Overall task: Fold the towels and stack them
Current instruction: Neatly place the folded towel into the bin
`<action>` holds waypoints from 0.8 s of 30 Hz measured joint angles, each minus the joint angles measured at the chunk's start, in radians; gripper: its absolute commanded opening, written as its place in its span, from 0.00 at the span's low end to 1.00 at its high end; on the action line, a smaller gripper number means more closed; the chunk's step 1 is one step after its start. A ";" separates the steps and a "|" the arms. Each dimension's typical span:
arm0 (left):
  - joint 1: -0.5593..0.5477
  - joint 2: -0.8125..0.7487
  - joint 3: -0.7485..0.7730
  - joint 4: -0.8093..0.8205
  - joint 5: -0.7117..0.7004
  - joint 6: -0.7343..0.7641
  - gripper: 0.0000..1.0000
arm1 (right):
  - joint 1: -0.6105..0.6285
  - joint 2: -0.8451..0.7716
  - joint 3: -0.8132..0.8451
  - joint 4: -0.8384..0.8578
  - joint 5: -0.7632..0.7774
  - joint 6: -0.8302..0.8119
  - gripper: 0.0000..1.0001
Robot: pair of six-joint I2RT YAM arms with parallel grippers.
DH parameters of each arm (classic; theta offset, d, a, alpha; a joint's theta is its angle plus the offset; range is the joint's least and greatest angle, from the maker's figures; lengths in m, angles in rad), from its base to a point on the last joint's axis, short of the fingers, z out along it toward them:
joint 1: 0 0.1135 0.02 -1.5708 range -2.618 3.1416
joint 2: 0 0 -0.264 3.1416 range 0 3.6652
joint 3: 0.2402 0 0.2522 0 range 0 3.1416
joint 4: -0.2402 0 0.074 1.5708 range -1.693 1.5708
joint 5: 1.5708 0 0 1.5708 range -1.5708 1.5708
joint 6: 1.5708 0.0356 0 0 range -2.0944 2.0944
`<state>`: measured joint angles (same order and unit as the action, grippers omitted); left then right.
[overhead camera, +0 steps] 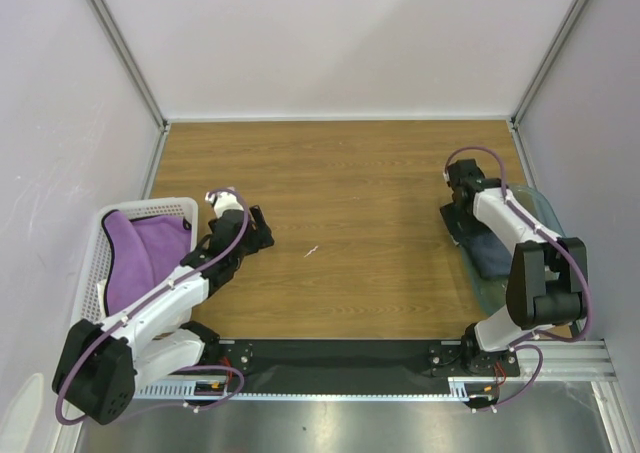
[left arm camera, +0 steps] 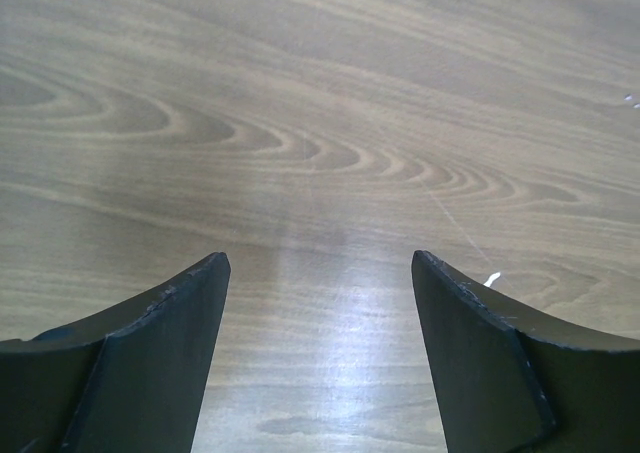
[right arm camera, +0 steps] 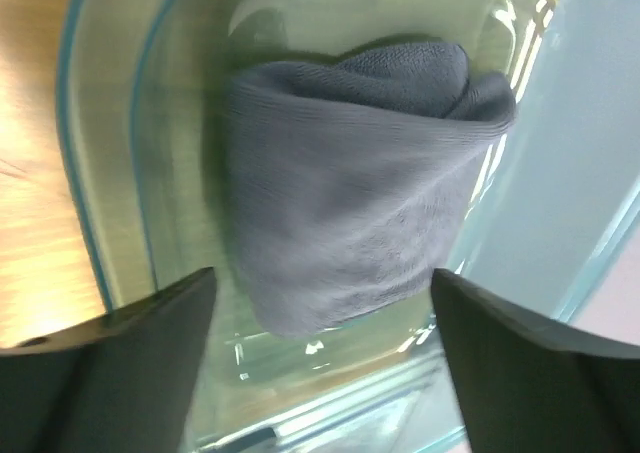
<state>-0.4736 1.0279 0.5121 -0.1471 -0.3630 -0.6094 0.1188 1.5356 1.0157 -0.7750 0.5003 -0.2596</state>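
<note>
Looking down from the top cam, we see the left gripper point(overhead camera: 258, 235) low over the brown wood-grain table point(overhead camera: 340, 173), just right of the white perforated plastic basket point(overhead camera: 98, 235); its wrist cam shows both dark fingers point(left arm camera: 170, 323) spread wide apart w/ only bare tabletop point(left arm camera: 320, 93) between them, nothing clamped. A tiny white speck point(overhead camera: 312, 251) lies on the wood near that gripper, by the right-hand finger in the wrist view point(left arm camera: 492, 278). We find the small purple cloth towel point(overhead camera: 145, 253) loosely heaped inside the basket, draped up its far wall. On the other side, the right gripper point(overhead camera: 465, 231) points down into the translucent teal plastic bin point(overhead camera: 548, 208) at the table's right edge. Its wrist cam shows the jaws standing apart, and the small dark navy cloth towel point(right arm camera: 350, 203) sits beyond them as a flat, folded square on the bin's floor point(right arm camera: 110, 173), not pinched by either finger. From above, the navy towel point(overhead camera: 490, 256) shows partly under the right arm, approx. mid-bin
</note>
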 measured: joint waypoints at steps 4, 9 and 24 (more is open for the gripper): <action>0.000 -0.022 -0.004 0.020 0.001 0.010 0.80 | -0.016 -0.003 0.072 -0.048 -0.061 0.039 1.00; 0.000 -0.029 -0.006 0.032 0.004 0.016 0.80 | -0.083 -0.067 0.093 -0.058 -0.077 0.130 1.00; 0.000 -0.003 -0.006 0.034 0.008 0.017 0.80 | -0.558 -0.355 -0.126 0.252 -0.211 0.520 0.38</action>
<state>-0.4736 1.0252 0.5056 -0.1135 -0.3553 -0.5926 -0.4393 1.1805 0.8898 -0.5232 0.2893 0.2607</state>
